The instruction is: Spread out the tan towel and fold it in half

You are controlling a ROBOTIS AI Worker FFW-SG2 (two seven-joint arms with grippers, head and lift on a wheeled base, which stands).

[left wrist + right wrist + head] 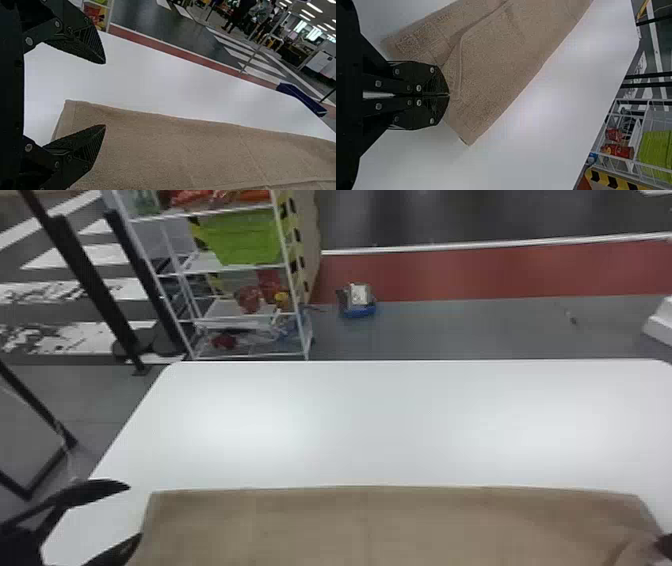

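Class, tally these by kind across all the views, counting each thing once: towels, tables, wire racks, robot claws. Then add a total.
Tan towel: 1
White table: 1
Wire rack: 1
Claws (left claw, right claw): 2
Total: 5

You have two tools at work: one left tool [133, 511] and one right tool [665, 545], with one tan towel [380, 525] between them on one white tabletop [380, 415]. Beyond the left tool stand one wire rack [288, 265] and, on it, one lime-green bin [245, 240].
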